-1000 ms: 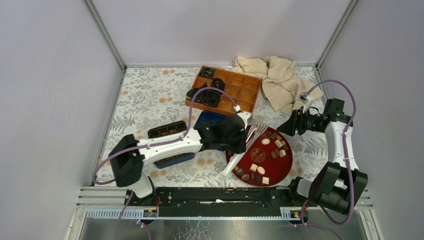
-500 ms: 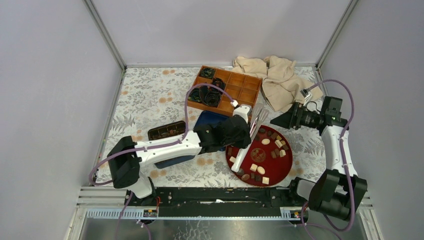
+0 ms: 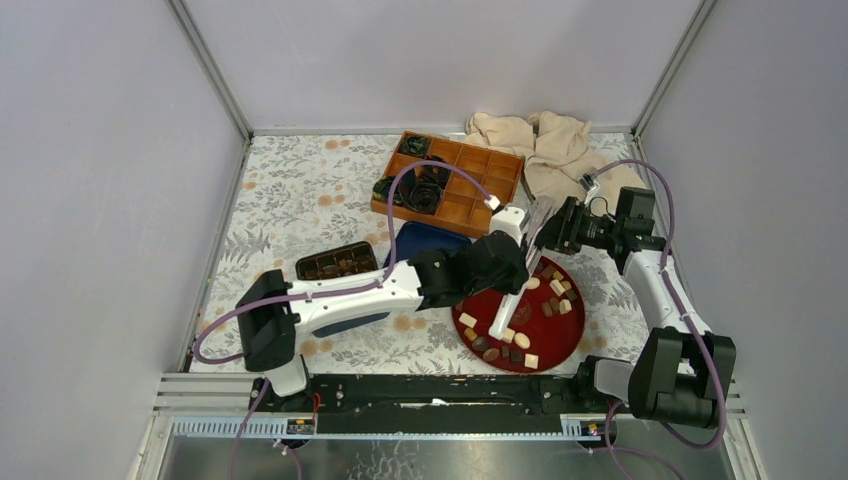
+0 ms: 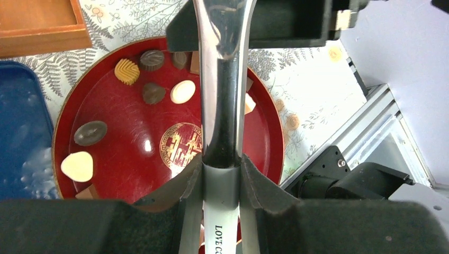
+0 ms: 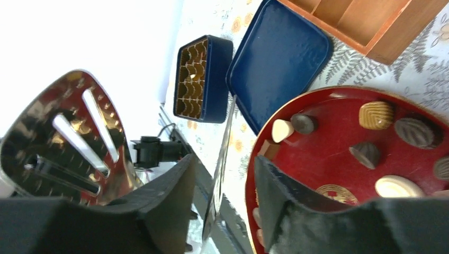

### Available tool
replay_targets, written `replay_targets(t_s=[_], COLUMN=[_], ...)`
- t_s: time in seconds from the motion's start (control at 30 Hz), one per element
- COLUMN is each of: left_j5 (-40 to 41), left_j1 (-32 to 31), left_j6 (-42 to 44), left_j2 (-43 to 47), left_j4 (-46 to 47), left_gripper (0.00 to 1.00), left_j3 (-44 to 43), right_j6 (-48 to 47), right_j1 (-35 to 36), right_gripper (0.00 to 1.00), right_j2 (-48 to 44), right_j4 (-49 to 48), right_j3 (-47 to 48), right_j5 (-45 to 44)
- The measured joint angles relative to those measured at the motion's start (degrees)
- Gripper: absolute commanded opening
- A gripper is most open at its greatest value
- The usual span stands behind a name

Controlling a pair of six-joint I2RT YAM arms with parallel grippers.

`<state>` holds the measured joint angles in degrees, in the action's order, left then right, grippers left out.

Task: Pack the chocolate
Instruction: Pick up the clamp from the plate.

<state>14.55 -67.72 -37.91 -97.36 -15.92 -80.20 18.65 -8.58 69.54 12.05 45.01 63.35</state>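
The chocolate (image 3: 548,298) lies as small dark, brown and cream pieces on a round red plate (image 3: 562,348), seen closer as a cream oval chocolate (image 4: 182,91) and a ridged tan chocolate (image 5: 376,115). My left gripper (image 3: 498,270) hovers over the plate's left half, shut on the handle of metal serving tongs (image 4: 222,79); its fingers (image 4: 222,165) pinch the grey band. The tongs' slotted head (image 5: 63,143) points toward the right arm. My right gripper (image 3: 550,232) stands open at that head end. One thin tong blade (image 5: 225,143) passes between its fingers without visibly touching them.
A wooden compartment box (image 3: 485,180) holding black paper cups (image 3: 415,192) stands at the back. A blue tin with a brown insert (image 3: 335,262) and its blue lid (image 3: 425,240) lie left of the plate. A beige cloth (image 3: 550,150) is bunched at the back right.
The left arm has swung the tongs right and farther over the plate. The right gripper has come left from the table's right side to the tongs' head, its jaws widening, then narrowing.
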Motion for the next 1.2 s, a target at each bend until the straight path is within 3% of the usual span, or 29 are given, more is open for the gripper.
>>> replay_targets(t_s=[0.1, 0.17, 0.23, 0.33, 0.53, 0.63, 0.77, 0.87, 1.03, 1.2], left_j5=[0.5, 0.5, 0.2, -1.6, -11.2, -19.8, -29.4, -35.4, -42.9, -47.3], left_j1=[-0.2, -0.2, -0.3, -0.3, 2.1, 7.6, 13.2, 13.4, 13.3, 13.1], left_j6=[0.3, 0.6, 1.4, 2.0, 0.7, -3.3, -8.9, -11.4, -17.0, -23.8], left_j2=[-1.1, -1.6, -1.8, 0.0, 13.8, 18.7, 18.6, 16.0, 9.6, 2.9], left_j4=[0.2, 0.5, 0.7, 5.7, 22.7, 33.9, 46.9, 53.5, 64.3, 73.3], left_gripper=[0.06, 0.16, 0.37, 0.56, 0.73, 0.74, 0.73, 0.68, 0.51, 0.44], left_j3=[-1.3, -1.6, -1.6, 1.9, 20.9, 29.1, 35.4, 35.9, 35.4, 34.0], right_j6=[2.4, 3.8, 5.6, 6.9, 8.7, 9.9, 10.3, 10.3, 9.9, 9.0], right_j1=[0.8, 1.0, 1.0, 1.0, 1.0, 1.0, 1.2, 1.9, 3.3, 3.7], right_gripper=[0.10, 0.01, 0.00, 0.00, 0.00, 0.00, 0.00, 0.00, 0.00, 0.00], right_j2=[0.9, 1.3, 1.8, 2.1, 1.9, 1.7, 1.6, 1.4, 0.4, 0.4], right_j4=[-1.7, -2.6, -3.5, -5.0, -9.2, -12.7, -14.7, -15.5, -15.7, -15.4], right_j3=[-0.1, -0.2, -0.3, -0.3, -0.4, -0.5, -0.5, -0.6, -0.6, -0.6], right_j5=[-0.3, -0.1, 0.4, 2.2, 7.1, 10.8, 13.9, 15.9, 17.6, 18.2])
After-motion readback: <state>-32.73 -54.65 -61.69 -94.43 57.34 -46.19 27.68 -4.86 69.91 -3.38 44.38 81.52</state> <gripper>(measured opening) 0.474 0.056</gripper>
